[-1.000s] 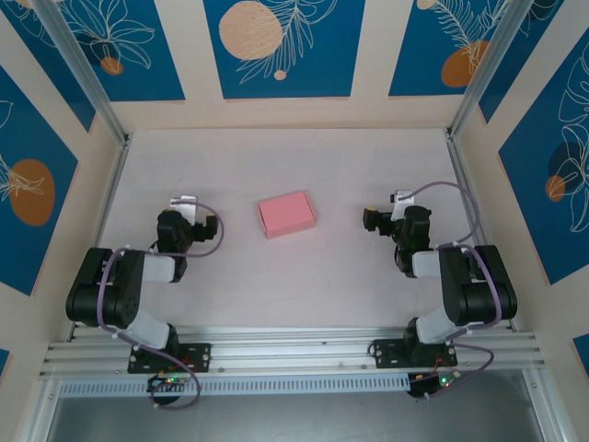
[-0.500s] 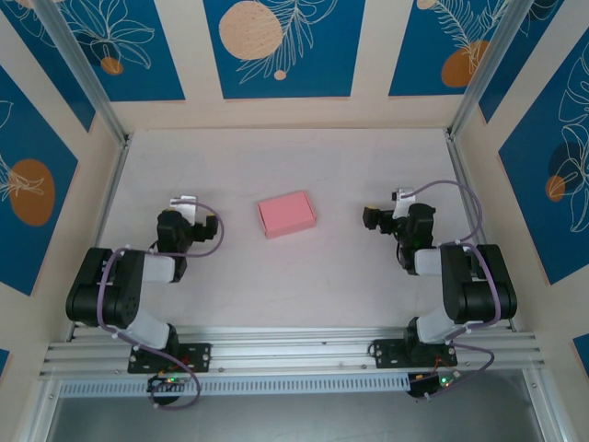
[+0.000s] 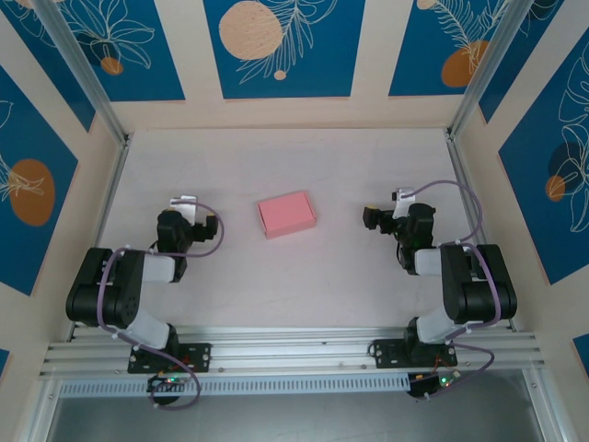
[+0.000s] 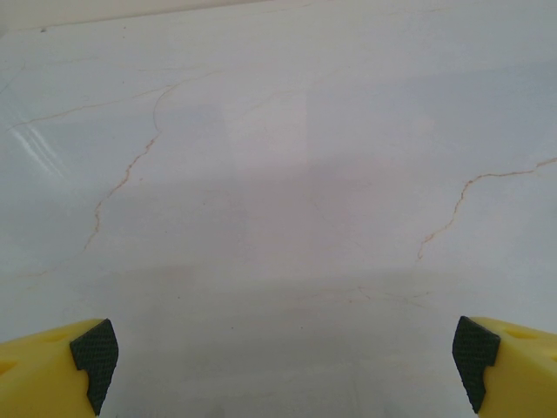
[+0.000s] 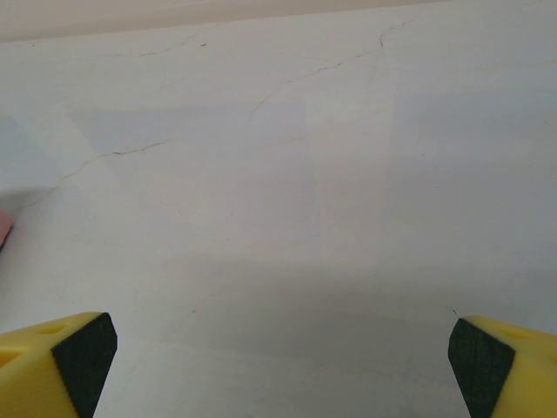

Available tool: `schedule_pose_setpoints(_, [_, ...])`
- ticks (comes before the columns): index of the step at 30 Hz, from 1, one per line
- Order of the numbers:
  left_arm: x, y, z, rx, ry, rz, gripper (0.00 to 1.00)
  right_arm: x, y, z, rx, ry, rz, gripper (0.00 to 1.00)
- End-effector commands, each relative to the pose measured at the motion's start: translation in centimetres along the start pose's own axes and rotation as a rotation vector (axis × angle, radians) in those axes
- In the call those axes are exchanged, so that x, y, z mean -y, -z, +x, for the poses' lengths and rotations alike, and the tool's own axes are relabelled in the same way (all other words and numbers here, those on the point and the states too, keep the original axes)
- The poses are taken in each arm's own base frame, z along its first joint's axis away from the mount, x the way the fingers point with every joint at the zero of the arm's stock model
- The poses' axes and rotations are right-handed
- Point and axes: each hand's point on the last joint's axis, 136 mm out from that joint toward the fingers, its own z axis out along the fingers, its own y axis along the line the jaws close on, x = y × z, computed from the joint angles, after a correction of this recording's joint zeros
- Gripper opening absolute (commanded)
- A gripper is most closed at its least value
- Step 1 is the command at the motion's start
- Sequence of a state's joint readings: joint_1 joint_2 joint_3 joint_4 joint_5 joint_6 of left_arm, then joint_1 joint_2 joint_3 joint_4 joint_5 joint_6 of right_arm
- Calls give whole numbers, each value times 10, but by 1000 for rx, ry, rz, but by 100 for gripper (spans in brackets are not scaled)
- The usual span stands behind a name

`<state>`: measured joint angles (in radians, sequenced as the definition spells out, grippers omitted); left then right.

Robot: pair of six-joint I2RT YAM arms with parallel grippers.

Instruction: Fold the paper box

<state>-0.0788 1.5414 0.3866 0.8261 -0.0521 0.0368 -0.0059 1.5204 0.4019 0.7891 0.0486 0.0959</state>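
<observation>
Currently, the left gripper point(image 3: 187, 206) sits at centre left of the overhead view, drawn back near its own arm and well apart from the work. In the left wrist view its yellow fingers with black pads point(image 4: 94, 350) occupy the two lower corners. They are spread wide with nothing between them but the white, faintly veined table surface point(image 3: 294, 285), so the jaws are released and grasp nothing.

At the centre of the overhead view lies the small rectangular box of plain salmon-pink thin card point(image 3: 286, 214). It rests flat on the table, turned slightly askew, between the two grippers and touching neither. It appears closed and fully formed, so the folding is judged complete or nearly so. The withdrawn arms probably serve to leave it unobstructed.

At centre right, the right gripper point(image 3: 372, 219) points toward the back of the table, at a distance from the box. Its jaws are likewise spread and empty. A pink sliver at the left edge of the right wrist view is probably a corner of the box.
</observation>
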Motion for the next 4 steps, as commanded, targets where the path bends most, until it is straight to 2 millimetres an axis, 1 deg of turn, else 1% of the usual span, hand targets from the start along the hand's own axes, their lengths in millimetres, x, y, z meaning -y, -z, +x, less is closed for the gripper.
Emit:
schedule_pose_setpoints(1, [-2,-1,-10,32,-10,9,100,0,-2,-10,24,7,4,100])
schedule_pose_setpoints(4, [-2,0,-10,31,-11,9,100,0,-2,-10,24,5,4,100])
